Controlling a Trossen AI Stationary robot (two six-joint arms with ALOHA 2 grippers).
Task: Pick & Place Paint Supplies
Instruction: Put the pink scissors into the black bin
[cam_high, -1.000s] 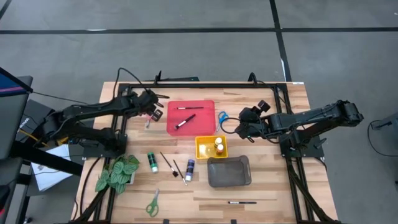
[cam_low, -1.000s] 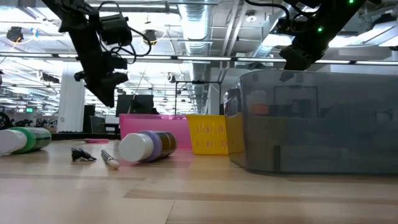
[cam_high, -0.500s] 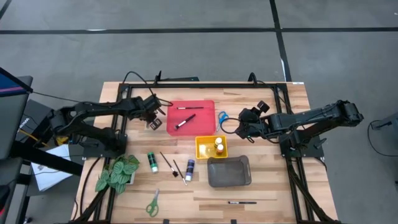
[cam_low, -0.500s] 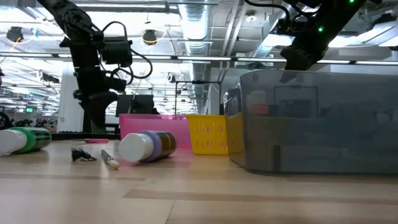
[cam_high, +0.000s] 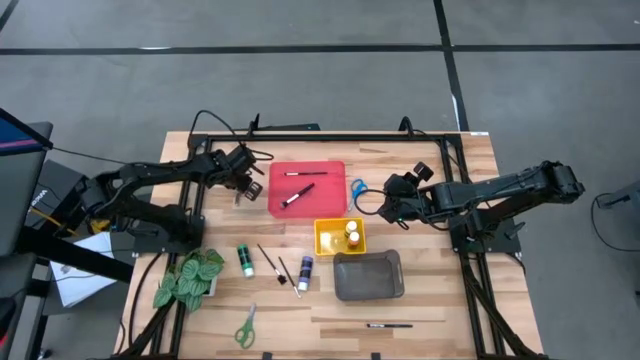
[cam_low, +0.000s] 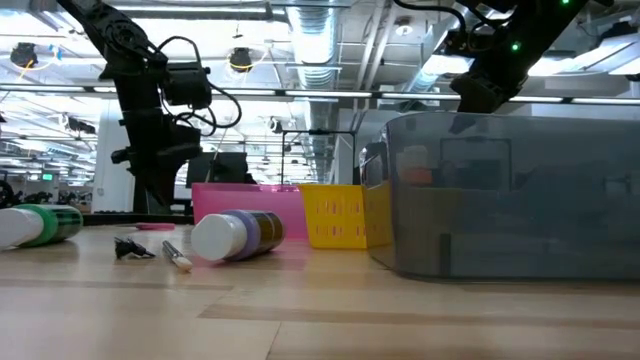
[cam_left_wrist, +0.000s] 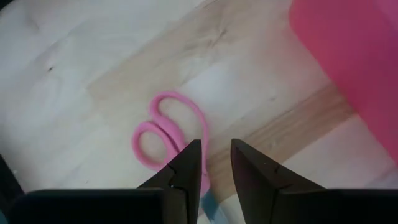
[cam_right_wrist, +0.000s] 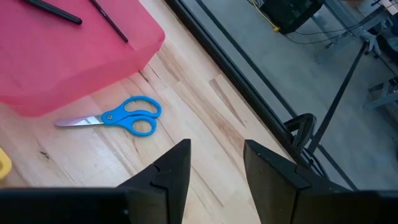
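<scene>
1. Now, your left gripper (cam_high: 240, 183) hangs low over the pink scissors (cam_left_wrist: 163, 129), which lie flat on the wood at 9 o'clock of the red tray (cam_high: 325, 195); its fingers (cam_left_wrist: 186, 168) stand slightly parted and grasp nothing
2. Your right gripper (cam_high: 392, 204) waits at 3 o'clock of that tray, released and empty, with the blue scissors (cam_right_wrist: 127, 116) lying on the table between it and the tray
3. Two paintbrushes (cam_high: 298, 174) lie inside the red tray
4. At 6 o'clock of it, the yellow tray (cam_high: 325, 240) holds small paint bottles (cam_high: 352, 235), and the grey tray (cam_high: 368, 277) sits just beyond
5. On bare wood at 7 o'clock you have a green bottle (cam_high: 244, 261), two loose brushes (cam_high: 270, 260) and a purple bottle (cam_high: 305, 271)
6. The green scissors (cam_high: 245, 326) and one more brush (cam_high: 388, 325) lie near the 6 o'clock table edge
</scene>
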